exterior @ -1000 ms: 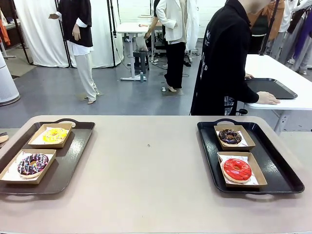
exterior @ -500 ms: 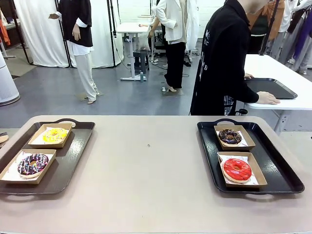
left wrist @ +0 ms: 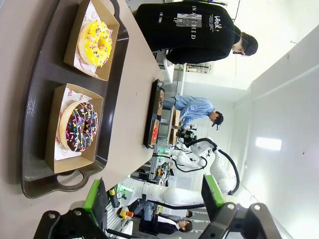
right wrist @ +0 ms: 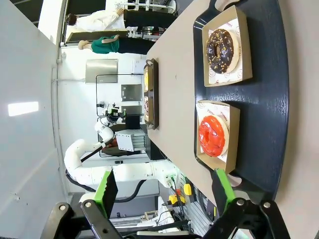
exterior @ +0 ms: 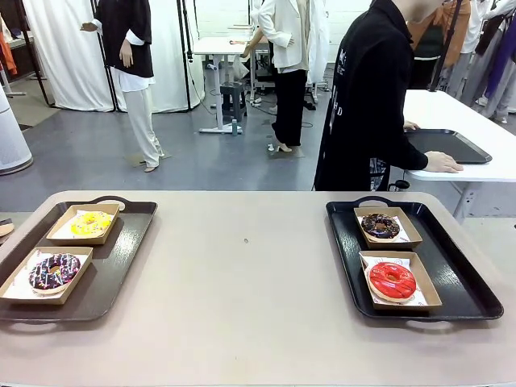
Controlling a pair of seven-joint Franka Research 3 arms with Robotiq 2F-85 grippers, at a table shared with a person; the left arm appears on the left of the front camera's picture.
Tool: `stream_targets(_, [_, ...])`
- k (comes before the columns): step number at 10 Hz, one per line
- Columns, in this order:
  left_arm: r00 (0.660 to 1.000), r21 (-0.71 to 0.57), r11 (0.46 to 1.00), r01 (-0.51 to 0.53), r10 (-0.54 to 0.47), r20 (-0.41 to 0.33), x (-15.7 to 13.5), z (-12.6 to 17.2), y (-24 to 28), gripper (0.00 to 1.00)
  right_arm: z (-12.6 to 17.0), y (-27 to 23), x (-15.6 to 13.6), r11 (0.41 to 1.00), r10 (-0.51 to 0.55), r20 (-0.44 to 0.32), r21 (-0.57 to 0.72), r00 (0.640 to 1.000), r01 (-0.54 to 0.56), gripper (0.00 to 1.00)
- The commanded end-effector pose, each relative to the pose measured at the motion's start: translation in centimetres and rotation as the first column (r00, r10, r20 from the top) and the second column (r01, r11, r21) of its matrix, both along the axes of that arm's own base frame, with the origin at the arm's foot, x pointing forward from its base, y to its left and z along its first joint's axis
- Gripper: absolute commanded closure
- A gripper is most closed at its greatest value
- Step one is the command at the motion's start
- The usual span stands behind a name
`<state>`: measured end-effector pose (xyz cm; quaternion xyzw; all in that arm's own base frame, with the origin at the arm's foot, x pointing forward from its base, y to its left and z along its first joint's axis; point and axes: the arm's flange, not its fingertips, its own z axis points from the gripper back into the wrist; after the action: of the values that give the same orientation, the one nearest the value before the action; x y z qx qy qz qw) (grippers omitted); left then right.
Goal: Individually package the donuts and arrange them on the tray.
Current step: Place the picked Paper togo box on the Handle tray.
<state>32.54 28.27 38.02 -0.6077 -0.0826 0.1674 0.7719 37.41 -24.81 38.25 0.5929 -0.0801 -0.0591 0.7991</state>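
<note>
On the left tray (exterior: 113, 274) the yellow donut (exterior: 90, 224) and the purple sprinkled donut (exterior: 54, 272) each lie in a paper-lined cardboard box. The right tray (exterior: 459, 282) holds the chocolate donut (exterior: 380, 226) and the red donut (exterior: 393, 280), also boxed. My left gripper (left wrist: 154, 199) hangs open off the near end of its tray (left wrist: 35, 99), past the purple donut (left wrist: 79, 127) and the yellow donut (left wrist: 96, 40). My right gripper (right wrist: 164, 191) is open too, nearest the red donut (right wrist: 213, 133), with the chocolate donut (right wrist: 223, 49) beyond. Neither gripper touches anything.
The beige table (exterior: 242, 290) is bare between the two trays. A person in black (exterior: 371, 105) stands at the far side, turned toward a white table with another dark tray (exterior: 447, 145).
</note>
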Motion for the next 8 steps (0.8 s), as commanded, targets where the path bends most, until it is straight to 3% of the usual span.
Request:
stream_targets(1, [1.000,-0.001,1.000,-0.003,0.003,0.006,-0.13,0.21,0.08,0.00,0.19,-0.07,0.11,1.000,-0.008,0.011,0.008,1.000,0.008,0.00])
stream_targets(8, [1.000,-0.001,1.000,-0.003,0.003,0.006,-0.13,0.21,0.08,0.00,0.19,-0.07,0.11,1.000,-0.008,0.011,0.008,1.000,0.008,0.00])
